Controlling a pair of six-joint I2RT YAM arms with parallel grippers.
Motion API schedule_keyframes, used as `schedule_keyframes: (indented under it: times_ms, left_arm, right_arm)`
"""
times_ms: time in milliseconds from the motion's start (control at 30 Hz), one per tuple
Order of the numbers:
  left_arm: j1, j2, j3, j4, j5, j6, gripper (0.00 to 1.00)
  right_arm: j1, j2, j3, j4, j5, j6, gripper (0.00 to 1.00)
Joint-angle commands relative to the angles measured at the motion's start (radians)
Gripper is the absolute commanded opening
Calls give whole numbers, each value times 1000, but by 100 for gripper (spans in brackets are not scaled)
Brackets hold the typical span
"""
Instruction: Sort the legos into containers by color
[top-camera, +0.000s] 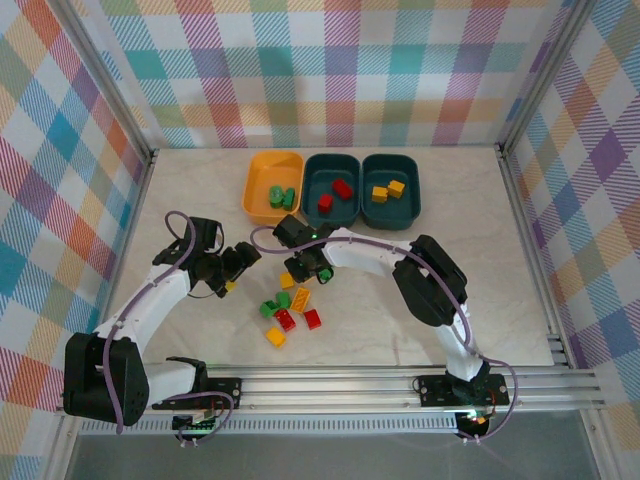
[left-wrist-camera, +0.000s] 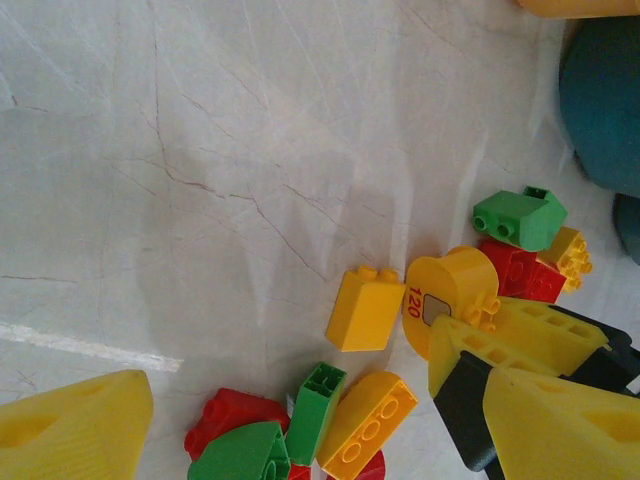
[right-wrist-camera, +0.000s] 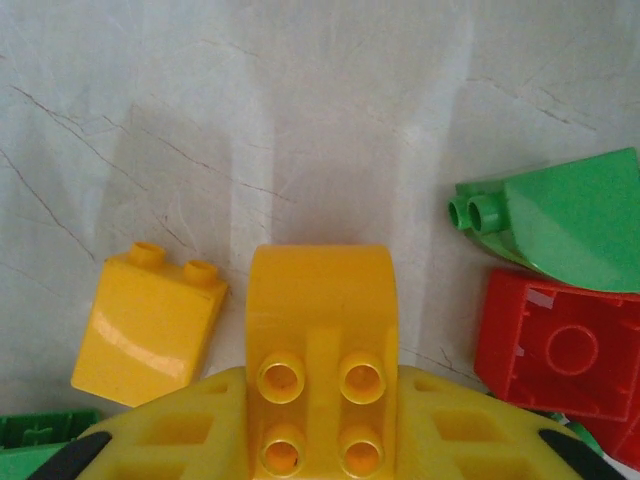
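Three containers (top-camera: 345, 212) stand side by side behind the loose legos (top-camera: 285, 320) on the table (top-camera: 500, 260).

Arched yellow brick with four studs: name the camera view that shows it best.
Right wrist view: the arched yellow brick sits centre frame, curved end and four studs sharp. The left wrist view shows its rounded side with a 120 label. In the top external view it is too small to pick out.

Containers: one orange-yellow tub (top-camera: 262, 168), two dark teal tubs (top-camera: 322, 168). Inside them: two green legos (top-camera: 281, 195), two red legos (top-camera: 343, 188), two yellow legos (top-camera: 396, 187). Loose legos (top-camera: 285, 320): about fourteen, mixed colours.
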Motion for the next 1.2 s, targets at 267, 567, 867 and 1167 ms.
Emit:
schedule_keyframes:
  times_ms: [267, 567, 867, 1167]
  left_arm:
    - [-90, -1, 52, -29, -25, 52, 86]
    - [-336, 127, 137, -11, -38, 109, 85]
    - [-443, 267, 190, -14, -74, 84, 83]
    - [-515, 358, 288, -72, -137, 133, 83]
  right_arm:
    - [-216, -251, 49, 74, 53, -44, 27]
    - [-568, -112, 147, -1, -33, -2, 27]
    - [-664, 66, 298, -104, -37, 52, 30]
    - [-668, 9, 303, -111, -8, 51, 56]
